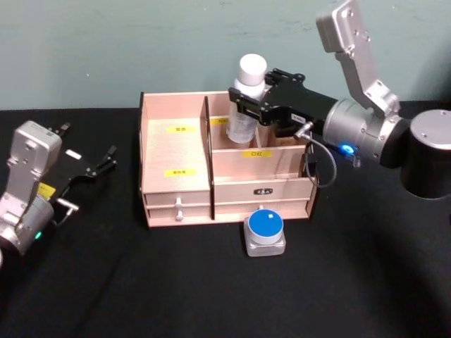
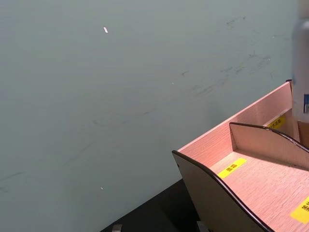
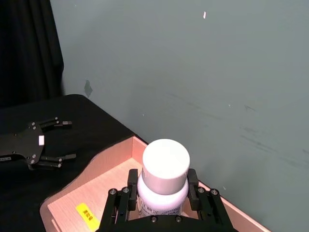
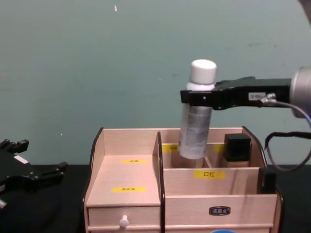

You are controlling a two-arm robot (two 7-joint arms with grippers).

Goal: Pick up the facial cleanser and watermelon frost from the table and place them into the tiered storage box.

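The facial cleanser [image 1: 245, 105], a pale bottle with a white cap, hangs slightly tilted with my right gripper [image 1: 243, 107] shut on its neck. Its base dips into a rear middle compartment of the tiered storage box [image 1: 176, 151]. The right wrist view looks down on the cap [image 3: 165, 164] between the fingers [image 3: 126, 193]. From the chest, the bottle [image 4: 194, 131] stands above the box [image 4: 126, 179]. The watermelon frost [image 1: 265, 227], a small blue-lidded container, sits on the table just in front of the box. My left gripper [image 1: 106, 160] rests open at the far left.
A black-capped bottle [image 4: 236, 148] stands in the rear right compartment beside the cleanser. Black cloth [image 1: 141, 282] covers the table, and a teal wall [image 1: 141, 49] rises close behind the box. The left wrist view shows the box's left wall [image 2: 212, 193].
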